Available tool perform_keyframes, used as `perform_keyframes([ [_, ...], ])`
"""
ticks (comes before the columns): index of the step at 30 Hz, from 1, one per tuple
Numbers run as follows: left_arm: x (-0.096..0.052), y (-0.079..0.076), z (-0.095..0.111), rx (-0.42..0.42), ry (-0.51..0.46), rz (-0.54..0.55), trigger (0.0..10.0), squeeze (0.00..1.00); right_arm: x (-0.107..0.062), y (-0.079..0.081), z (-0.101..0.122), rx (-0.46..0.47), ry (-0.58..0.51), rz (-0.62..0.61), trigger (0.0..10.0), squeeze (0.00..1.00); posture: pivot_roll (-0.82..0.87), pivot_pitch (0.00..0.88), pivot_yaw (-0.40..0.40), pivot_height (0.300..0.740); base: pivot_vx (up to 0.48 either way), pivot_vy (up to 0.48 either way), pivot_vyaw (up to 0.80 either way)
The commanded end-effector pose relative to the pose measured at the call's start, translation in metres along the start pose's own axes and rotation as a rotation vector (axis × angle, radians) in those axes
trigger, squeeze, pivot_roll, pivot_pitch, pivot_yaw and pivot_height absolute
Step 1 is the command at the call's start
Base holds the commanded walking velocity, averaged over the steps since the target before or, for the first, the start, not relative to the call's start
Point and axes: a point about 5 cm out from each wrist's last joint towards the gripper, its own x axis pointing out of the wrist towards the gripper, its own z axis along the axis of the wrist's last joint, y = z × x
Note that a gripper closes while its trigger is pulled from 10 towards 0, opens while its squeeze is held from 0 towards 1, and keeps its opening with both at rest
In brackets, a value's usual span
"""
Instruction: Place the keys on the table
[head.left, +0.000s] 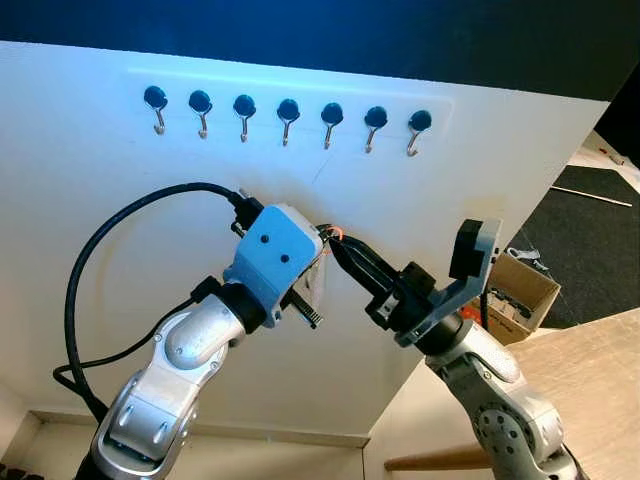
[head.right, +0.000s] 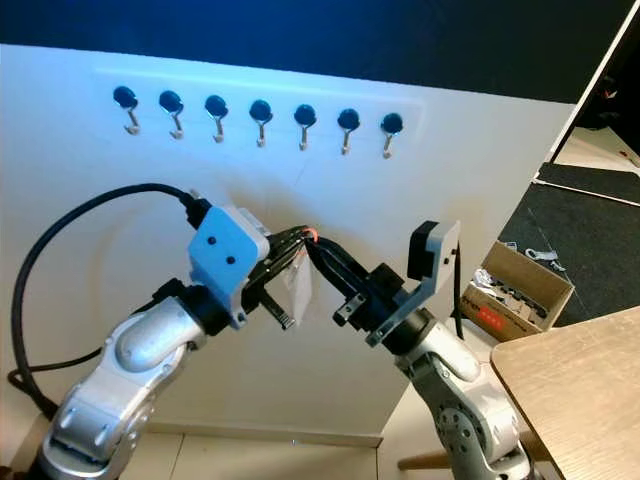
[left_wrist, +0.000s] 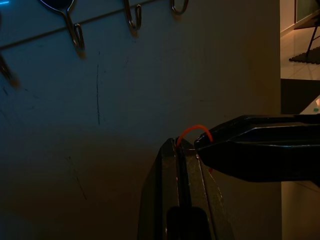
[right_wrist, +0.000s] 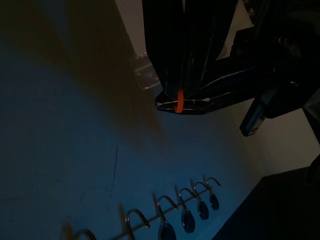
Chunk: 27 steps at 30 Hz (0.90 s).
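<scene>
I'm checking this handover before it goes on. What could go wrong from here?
Both grippers meet on one thin orange loop: the left gripper is shut on it and the right gripper pinches beside it. If either releases early, the keys may drop to the floor, since the table lies well off to the right.

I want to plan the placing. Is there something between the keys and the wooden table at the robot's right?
Yes, the right gripper and arm are in the way. The keys hang where the left hand and right hand meet, before the white wall. The table lies lower right, with the right arm between.
</scene>
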Motion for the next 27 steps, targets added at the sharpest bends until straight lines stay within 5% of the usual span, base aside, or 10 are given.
perform_keyframes([
  [1,-0.001,-0.005,0.010,-0.014,-0.050,-0.025,10.0,0.00,-0.002,-0.004,-0.004,0.008,0.028,-0.023,8.4,0.00,0.19,0.158,-0.057,0.740,0.000,0.000,0.00],
  [2,-0.001,-0.005,0.010,-0.019,-0.052,-0.027,10.0,0.00,-0.001,-0.004,-0.005,0.004,0.030,-0.028,10.0,0.00,0.19,0.158,-0.057,0.740,0.000,0.000,0.00],
  [6,-0.003,-0.006,0.011,-0.034,-0.056,-0.041,10.0,0.00,0.000,-0.005,-0.006,-0.008,0.037,-0.040,10.0,0.00,0.19,0.157,-0.058,0.740,0.000,0.000,0.00],
  [7,-0.003,-0.007,0.011,-0.039,-0.059,-0.047,10.0,1.00,0.000,-0.005,-0.007,-0.011,0.039,-0.043,10.0,0.00,0.19,0.156,-0.057,0.740,0.000,0.000,0.00],
  [16,-0.009,-0.012,0.013,-0.056,-0.050,-0.122,10.0,1.00,0.000,-0.007,-0.007,-0.021,0.039,-0.065,10.0,0.00,0.19,0.153,-0.058,0.740,0.000,0.000,0.00],
  [17,-0.015,-0.014,0.014,-0.079,-0.046,-0.179,10.0,0.00,0.000,-0.008,-0.007,-0.025,0.039,-0.071,10.0,0.00,0.19,0.152,-0.058,0.740,0.000,0.000,0.00],
  [21,-0.025,-0.013,0.013,-0.111,-0.027,-0.238,10.0,0.00,0.000,-0.010,-0.008,-0.030,0.039,-0.087,10.0,0.00,0.19,0.152,-0.058,0.740,0.000,0.000,0.00],
  [23,-0.048,-0.008,0.009,-0.154,0.030,-0.338,10.0,0.00,-0.003,-0.016,-0.009,-0.052,0.041,-0.155,10.0,0.00,0.19,0.151,-0.055,0.740,0.000,0.000,0.00],
  [27,-0.062,-0.002,0.007,-0.197,0.062,-0.362,10.0,0.00,-0.009,-0.026,-0.009,-0.079,0.036,-0.260,10.0,0.00,0.18,0.154,-0.052,0.740,0.000,0.000,0.00],
])
